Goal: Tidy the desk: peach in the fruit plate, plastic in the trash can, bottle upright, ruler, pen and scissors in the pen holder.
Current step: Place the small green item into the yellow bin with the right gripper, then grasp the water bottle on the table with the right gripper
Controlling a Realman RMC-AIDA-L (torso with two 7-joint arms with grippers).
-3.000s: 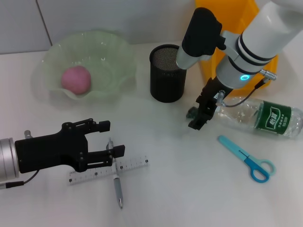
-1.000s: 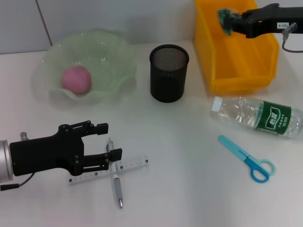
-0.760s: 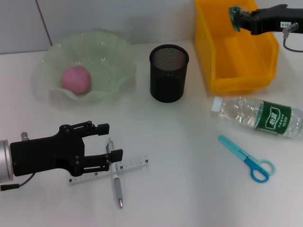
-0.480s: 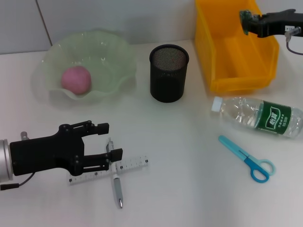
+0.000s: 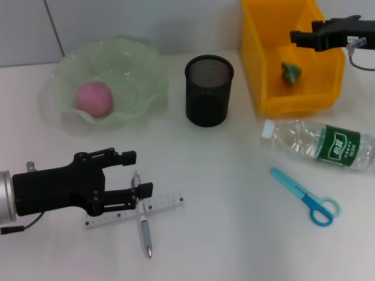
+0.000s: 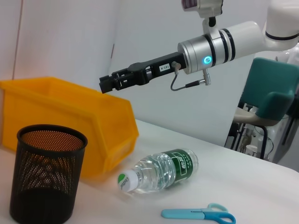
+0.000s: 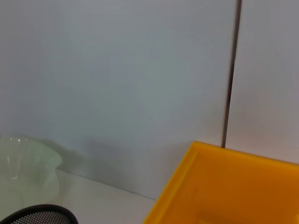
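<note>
The right end effector (image 5: 295,38) is held with its fingers apart and empty above the yellow trash can (image 5: 258,70) at the table's far right edge, and the green plastic (image 5: 290,72) is seen inside it. The left end effector (image 5: 140,172) is positioned with fingers apart over the ruler (image 5: 164,204) and pen (image 5: 145,229) near the table's front left edge.

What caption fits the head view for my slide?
Right gripper open above the yellow bin, green plastic inside; left gripper at ruler and pen.
</note>
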